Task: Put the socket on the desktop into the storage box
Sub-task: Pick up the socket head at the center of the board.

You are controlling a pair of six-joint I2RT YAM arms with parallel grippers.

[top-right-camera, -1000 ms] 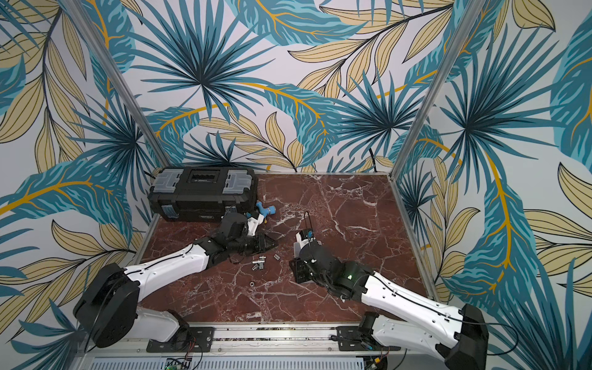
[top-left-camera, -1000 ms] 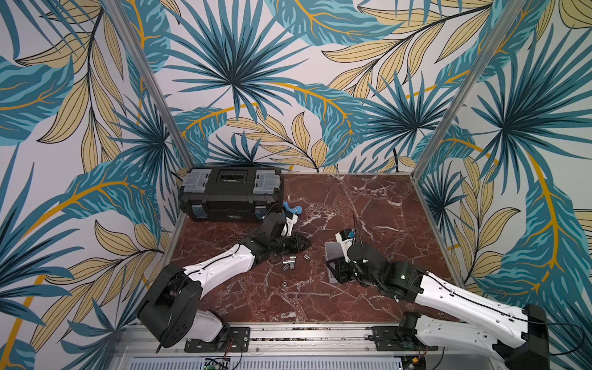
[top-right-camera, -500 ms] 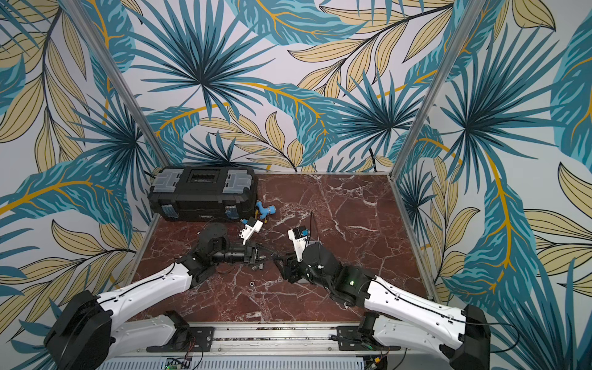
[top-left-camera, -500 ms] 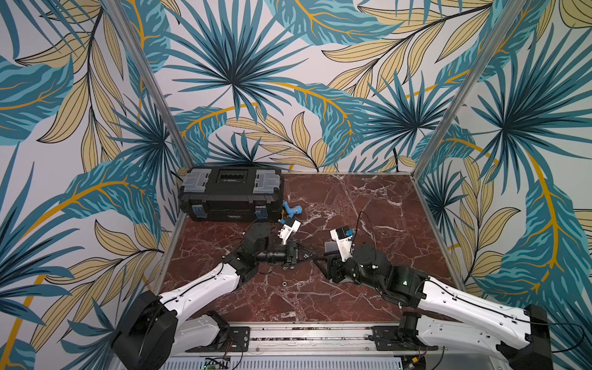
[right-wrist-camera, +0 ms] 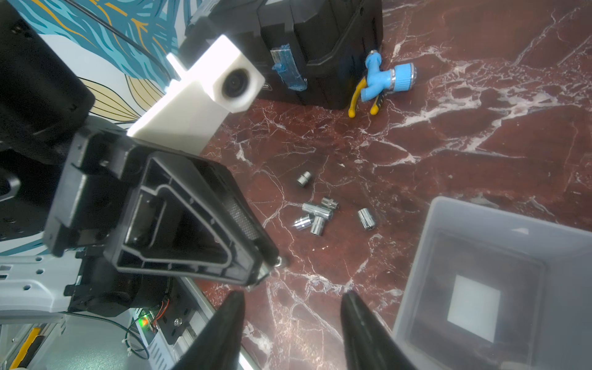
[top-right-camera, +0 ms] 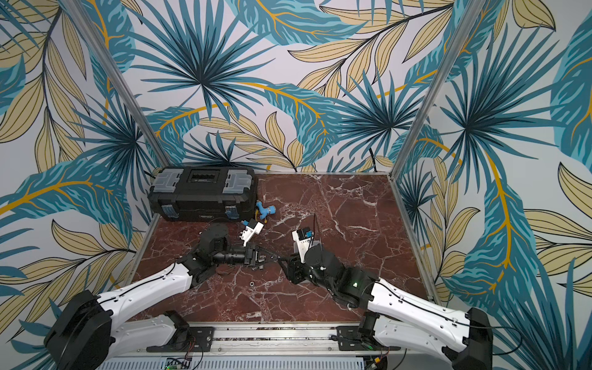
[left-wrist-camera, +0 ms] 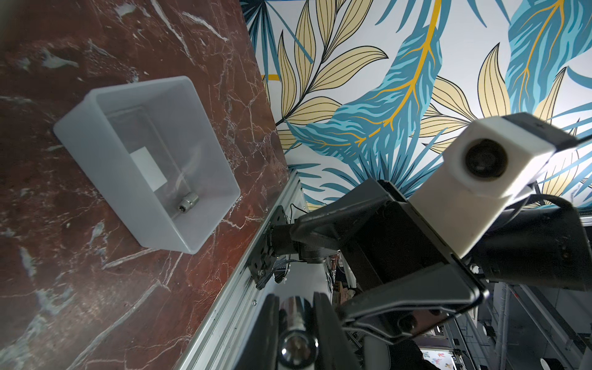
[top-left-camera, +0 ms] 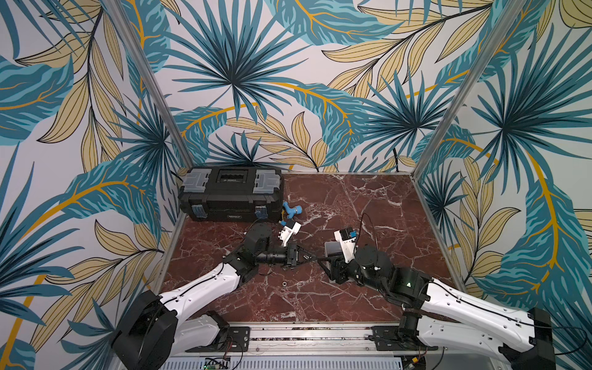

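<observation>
**Item: one socket in transit toward the storage box.**
Your left gripper [left-wrist-camera: 298,307] was pinching a chrome socket [left-wrist-camera: 298,344] above the desktop [top-left-camera: 368,205], with the loose sockets [right-wrist-camera: 317,214] lying near it. Your right gripper [right-wrist-camera: 291,320] stood spread and empty, tip to tip with the left. The storage box [left-wrist-camera: 141,86] sat beside it, already holding a boxed socket [left-wrist-camera: 189,201]. Next, probably: hand over or carry across, then release squarely above the box.

black toolbox [top-left-camera: 230,195], blue spray nozzle [top-left-camera: 293,210]

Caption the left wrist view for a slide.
Left hand shut on a chrome socket; a second socket lies in the grey storage box.
</observation>
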